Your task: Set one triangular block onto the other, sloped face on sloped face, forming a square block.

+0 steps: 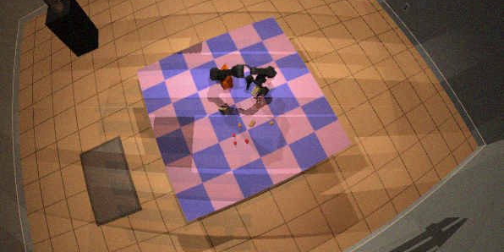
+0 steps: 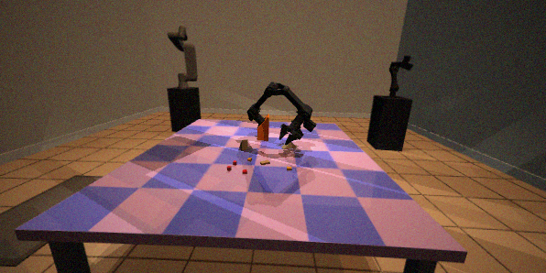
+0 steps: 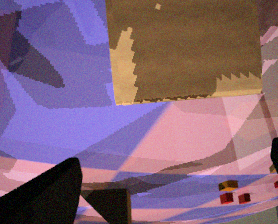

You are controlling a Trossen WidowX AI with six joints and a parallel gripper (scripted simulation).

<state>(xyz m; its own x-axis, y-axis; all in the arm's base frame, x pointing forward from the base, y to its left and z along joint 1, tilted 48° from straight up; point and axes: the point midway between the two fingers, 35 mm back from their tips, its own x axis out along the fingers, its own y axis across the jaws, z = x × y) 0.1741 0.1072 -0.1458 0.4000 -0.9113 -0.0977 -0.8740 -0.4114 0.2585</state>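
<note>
One triangular wooden block (image 1: pixel 255 91) (image 2: pixel 289 147) (image 3: pixel 185 50) rests on the table, partly hidden by my hand in the top and exterior views. It fills the upper middle of the wrist view; which face is down I cannot tell. The other triangular block (image 1: pixel 223 110) (image 2: pixel 245 146) stands apart on the table, left of it in the top and exterior views; a dark block (image 3: pixel 117 205) at the bottom of the wrist view looks like this one. My gripper (image 1: pixel 254 88) (image 2: pixel 284 140) (image 3: pixel 180 159) is wide open close to the first block, with nothing held between its fingers. Contact is too small to tell.
An orange upright piece (image 1: pixel 227 82) (image 2: pixel 263 131) stands near the arm's base. A small tan piece (image 1: pixel 252 123) (image 2: pixel 265 162), small orange pieces (image 1: pixel 271 123) (image 2: pixel 289 168) and red cubes (image 1: pixel 247 141) (image 2: pixel 245 171) lie toward the front of the checkered table (image 1: pixel 334 137) (image 2: pixel 412 222).
</note>
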